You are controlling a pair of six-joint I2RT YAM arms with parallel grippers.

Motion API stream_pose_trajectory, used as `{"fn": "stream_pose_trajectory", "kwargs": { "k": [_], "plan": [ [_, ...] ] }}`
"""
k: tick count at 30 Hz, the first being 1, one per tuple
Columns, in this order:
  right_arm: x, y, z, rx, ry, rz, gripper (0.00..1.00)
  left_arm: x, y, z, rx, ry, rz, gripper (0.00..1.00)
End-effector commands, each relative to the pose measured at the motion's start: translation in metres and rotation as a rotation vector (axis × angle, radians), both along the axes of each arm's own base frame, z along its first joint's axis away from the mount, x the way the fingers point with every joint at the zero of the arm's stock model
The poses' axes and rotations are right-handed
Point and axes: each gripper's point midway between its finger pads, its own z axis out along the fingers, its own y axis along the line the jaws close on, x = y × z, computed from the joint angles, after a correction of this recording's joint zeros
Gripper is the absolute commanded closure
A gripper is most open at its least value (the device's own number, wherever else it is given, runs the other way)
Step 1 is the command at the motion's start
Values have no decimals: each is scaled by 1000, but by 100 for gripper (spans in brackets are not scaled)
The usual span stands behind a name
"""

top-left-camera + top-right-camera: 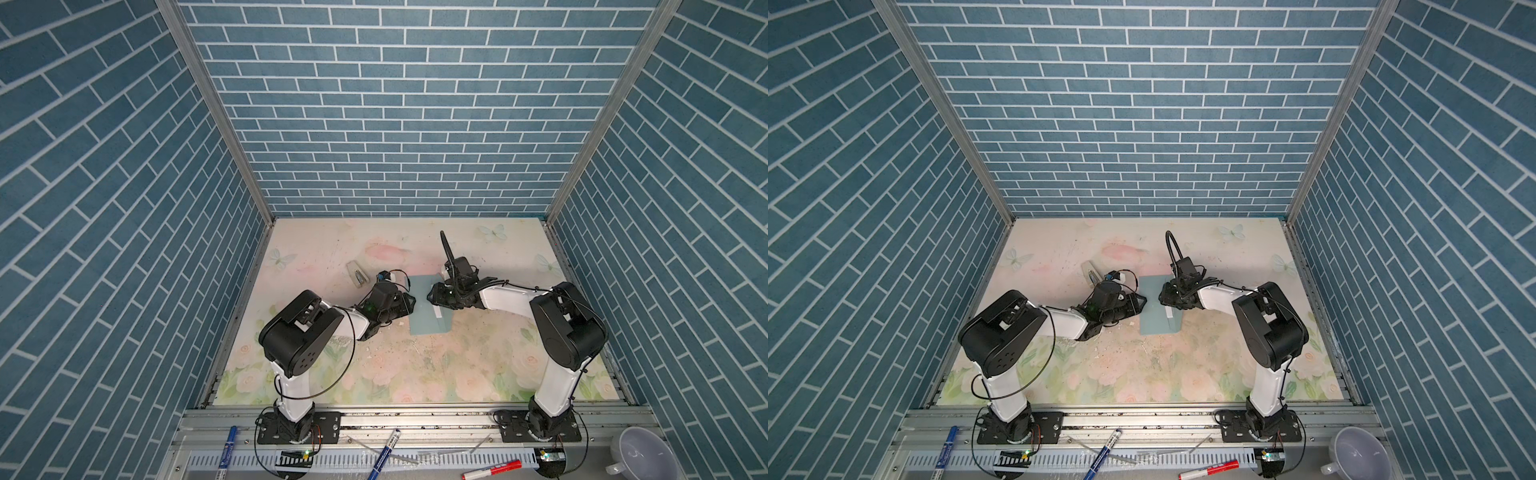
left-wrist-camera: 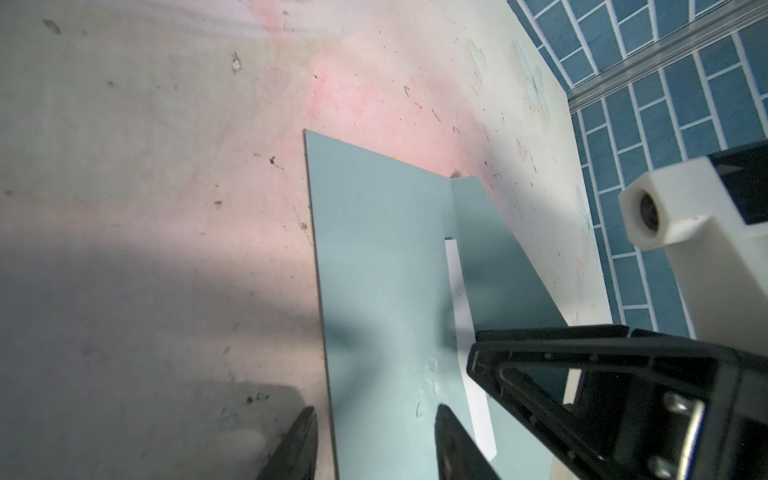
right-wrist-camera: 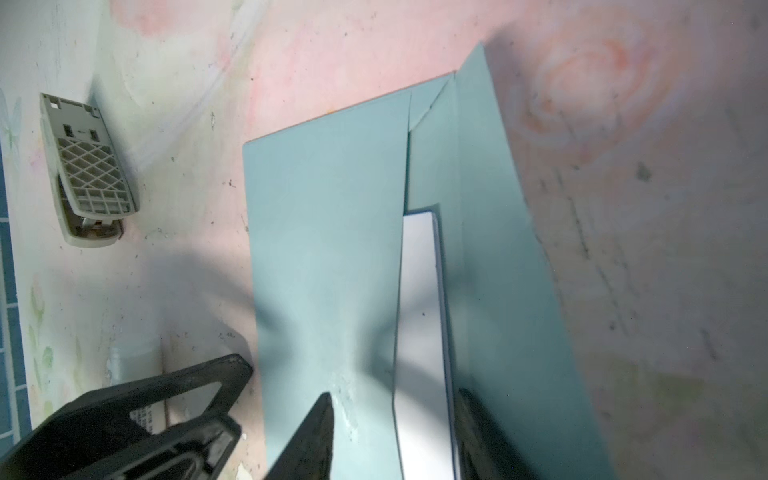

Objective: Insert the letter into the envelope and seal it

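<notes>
Enclosure walls (image 1: 374, 104) on three sides bear a blue brick pattern with white joints and are joined at the rear corners by aluminium posts (image 1: 212, 104). The tabletop (image 1: 457, 361) carries a pale print of roses and butterflies, scuffed and speckled, pinker toward its rear edge, with soft shadows lying across it. An aluminium rail (image 1: 415, 419) runs along its front edge.

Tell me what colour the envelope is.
The envelope is plain teal-blue, which shows best in the right wrist view.
</notes>
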Motion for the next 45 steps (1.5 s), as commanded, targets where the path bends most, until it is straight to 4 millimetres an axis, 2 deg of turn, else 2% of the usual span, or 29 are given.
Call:
{"fn": "stream_pose_trajectory", "kwargs": {
  "k": [1,10,37,41,45],
  "plan": [
    [-8,3,-12,12,45,1,56,-10,4,-20,31,51,-8,53],
    [-8,11,-13,42,59,7,61,-10,2,-20,28,54,-11,53],
    [-12,33,-15,83,79,35,63,-11,-5,-22,24,62,-18,53],
    [-8,32,0,84,43,44,61,-10,-4,-15,34,45,-17,53],
    [-1,27,45,93,-70,55,55,-8,2,10,77,-11,-26,50]
  ]
}}
